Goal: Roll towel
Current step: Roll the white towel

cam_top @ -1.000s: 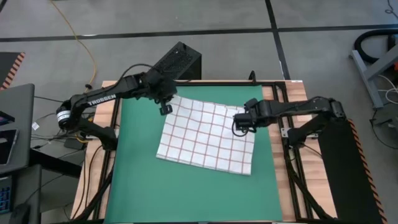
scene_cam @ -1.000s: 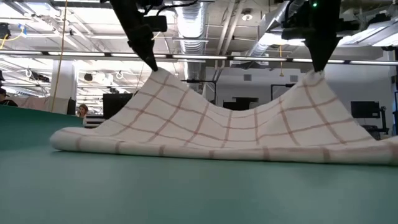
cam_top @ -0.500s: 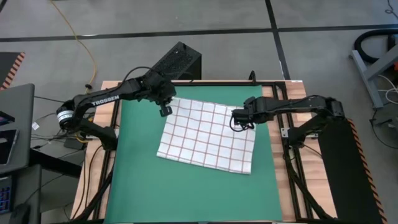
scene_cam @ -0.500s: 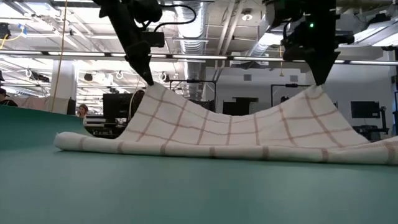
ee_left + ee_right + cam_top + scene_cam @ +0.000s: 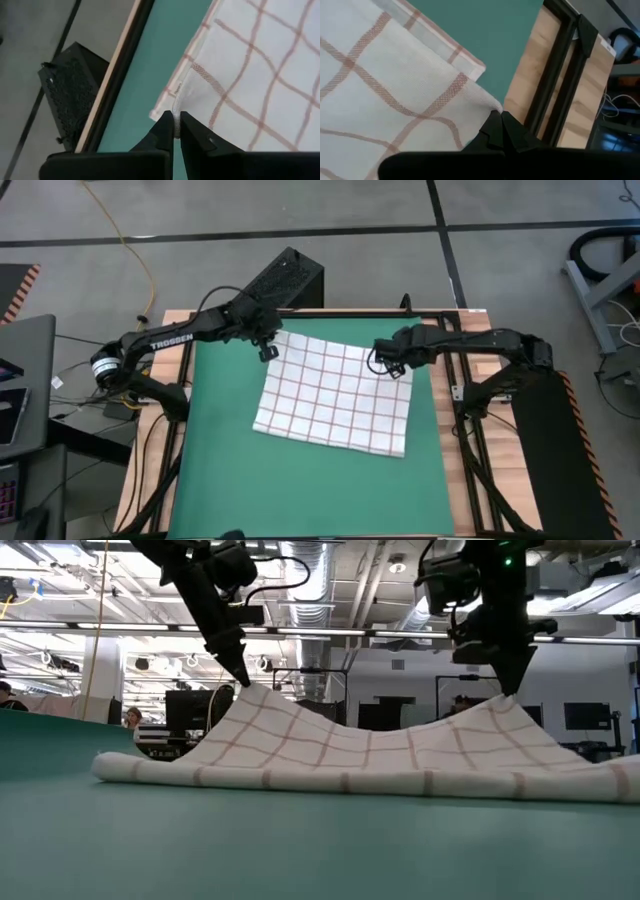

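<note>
Holding, left claw: left gripper (image 5: pixel 267 352) is pinched tight on the far left corner of the towel (image 5: pixel 335 393), lifted off the mat.
Holding, right claw: right gripper (image 5: pixel 382 367) is clamped on the far right corner, raised likewise.
Towel from the claws: it hangs down and spreads toward the near side, its near edge resting on the green mat (image 5: pixel 220 450).
Held edge: runs from one claw straight across to the other, sagging between.
Rolling direction, judged: toward the far side, both arms equally placed.

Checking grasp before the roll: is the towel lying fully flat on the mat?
No: in the low view the towel rises off the green mat at both pinched corners.
</note>
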`<state>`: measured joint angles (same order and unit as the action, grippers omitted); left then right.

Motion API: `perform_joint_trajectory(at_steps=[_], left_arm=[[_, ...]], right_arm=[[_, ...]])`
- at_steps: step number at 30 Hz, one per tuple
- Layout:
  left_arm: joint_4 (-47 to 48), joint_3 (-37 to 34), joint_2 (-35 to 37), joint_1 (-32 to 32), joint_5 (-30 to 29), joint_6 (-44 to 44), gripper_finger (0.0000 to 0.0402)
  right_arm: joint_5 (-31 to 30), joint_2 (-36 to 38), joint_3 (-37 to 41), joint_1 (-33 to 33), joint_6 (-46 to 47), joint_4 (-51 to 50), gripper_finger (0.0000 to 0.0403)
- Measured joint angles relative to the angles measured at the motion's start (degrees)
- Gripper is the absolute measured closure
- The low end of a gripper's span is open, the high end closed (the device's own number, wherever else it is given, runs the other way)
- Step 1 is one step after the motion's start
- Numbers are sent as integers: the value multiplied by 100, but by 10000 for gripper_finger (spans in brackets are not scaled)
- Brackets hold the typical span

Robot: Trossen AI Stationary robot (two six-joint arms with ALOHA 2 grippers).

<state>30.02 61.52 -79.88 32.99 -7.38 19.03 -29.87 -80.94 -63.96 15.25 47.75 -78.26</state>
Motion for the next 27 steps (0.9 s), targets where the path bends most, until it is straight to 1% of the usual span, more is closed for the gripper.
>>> perform_joint_trajectory(at_steps=[2, 8, 17, 21, 27], left_arm=[[-18, -27, 0, 73, 147, 13, 397], [-176, -140, 1, 164, 97, 105, 397], [-633, -289, -23, 275, 112, 344, 397], [-827, -287, -227, 324, 162, 391, 397], [-1093, -287, -820, 324, 305, 368, 397]], right_arm=[[14, 0, 0, 73, -121, 61, 403], [17, -26, 0, 236, -474, 502, 403], [2, -462, 0, 521, -633, 321, 403], [-7, -711, 0, 596, -784, 414, 403], [-136, -1052, 0, 608, -790, 420, 403]])
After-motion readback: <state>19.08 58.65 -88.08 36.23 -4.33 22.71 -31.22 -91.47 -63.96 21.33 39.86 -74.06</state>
